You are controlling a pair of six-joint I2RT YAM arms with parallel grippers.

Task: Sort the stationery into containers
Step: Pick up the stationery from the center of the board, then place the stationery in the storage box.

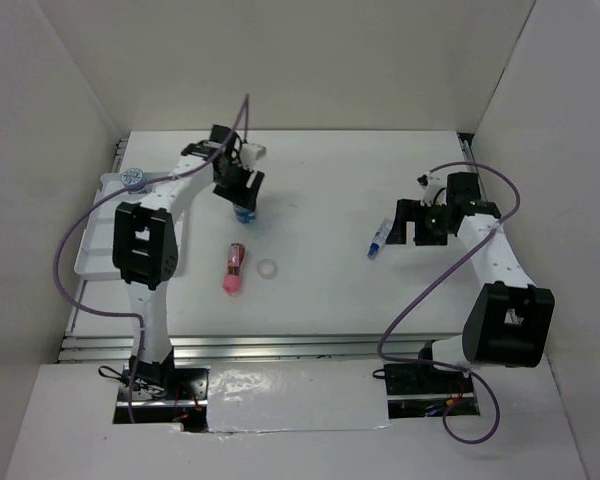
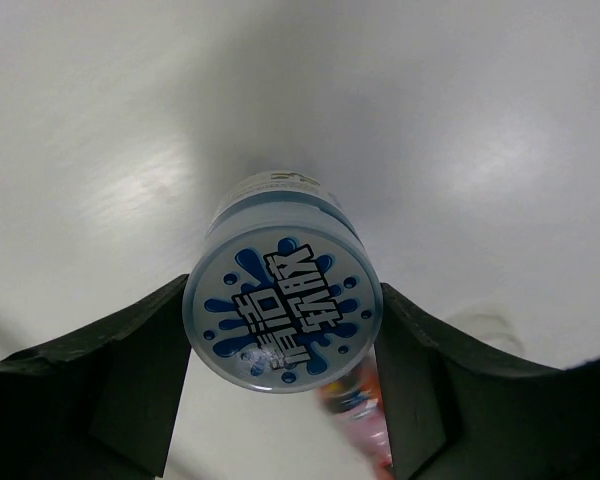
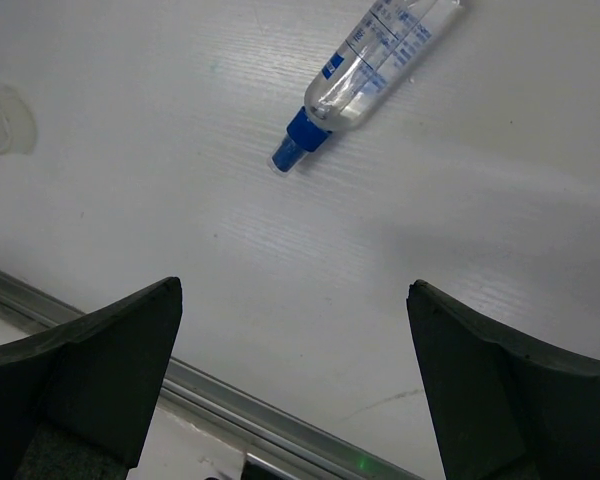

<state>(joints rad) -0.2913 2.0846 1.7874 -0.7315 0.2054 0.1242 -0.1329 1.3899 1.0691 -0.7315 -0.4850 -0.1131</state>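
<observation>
Top external view: left gripper sits at about 11 o'clock of the table centre, clamped on a blue pot. Left wrist view agrees: both fingers press the sides of its splash-print lid, at 9 and 3 o'clock. The pot is lifted off the surface.

Second blue pot lies in the white tray, at its 12 o'clock end. The tray is at the table's 9 o'clock edge, partly under the left arm.

Pink cylinder lies flat at 6 o'clock of the gripped pot, apart from it. White ring is just beside the cylinder at its 3 o'clock, not touching.

Right wrist view: right gripper is released, jaws wide apart, nothing between them. Clear tube with a blue cap lies flat on the table near that gripper, at its 9 o'clock from above, outside the jaws.
</observation>
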